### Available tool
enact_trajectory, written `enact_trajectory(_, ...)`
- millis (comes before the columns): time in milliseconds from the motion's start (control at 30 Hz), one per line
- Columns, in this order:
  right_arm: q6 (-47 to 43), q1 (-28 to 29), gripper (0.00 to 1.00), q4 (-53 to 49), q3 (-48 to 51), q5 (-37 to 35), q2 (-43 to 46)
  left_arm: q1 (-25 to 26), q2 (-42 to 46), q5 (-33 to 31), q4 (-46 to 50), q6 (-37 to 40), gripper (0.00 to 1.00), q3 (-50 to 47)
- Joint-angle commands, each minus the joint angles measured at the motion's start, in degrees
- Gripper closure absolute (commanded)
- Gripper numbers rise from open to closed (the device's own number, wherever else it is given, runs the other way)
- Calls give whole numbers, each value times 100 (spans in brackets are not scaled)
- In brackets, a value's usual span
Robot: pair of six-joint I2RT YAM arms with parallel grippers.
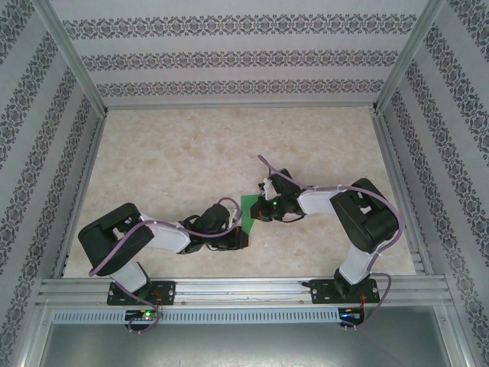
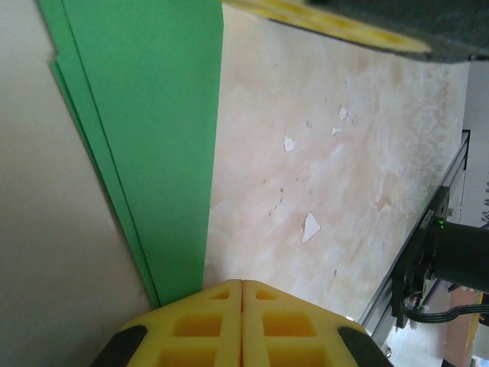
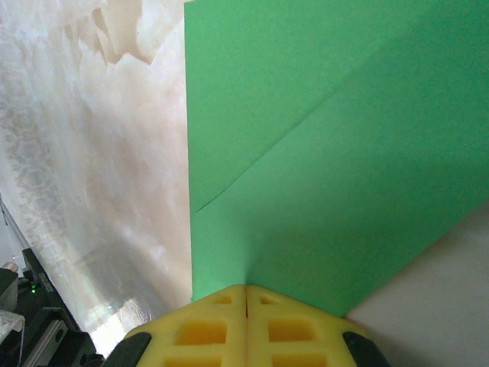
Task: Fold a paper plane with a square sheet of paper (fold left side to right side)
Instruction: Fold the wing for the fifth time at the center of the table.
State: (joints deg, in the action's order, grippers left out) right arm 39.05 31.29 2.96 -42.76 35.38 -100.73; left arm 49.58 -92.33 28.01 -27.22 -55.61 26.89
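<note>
From above, the thin, bright green paper sheet (image 1: 250, 206), already creased, lies near the middle of the mottled beige counter (image 1: 191, 153). The left tool (image 1: 241, 238) is at its near edge and the right tool (image 1: 264, 208) at its right.

On the left wrist, yellow pads (image 2: 214, 321) are pressed together, with the sheet's layered edge meeting one tip.

On the right wrist, the pads (image 3: 206, 329) are pressed together, pinching the sheet's corner below a diagonal crease.
</note>
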Motion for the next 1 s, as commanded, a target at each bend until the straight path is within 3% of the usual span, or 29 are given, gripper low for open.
enact_trajectory(0,-117,44,100,-755,198,-1006,-457,183,58,161,521,-77,93,-134)
enact_trajectory(967,-143,100,100,-833,110,-1008,-509,596,248,-277,530,-354,93,-448)
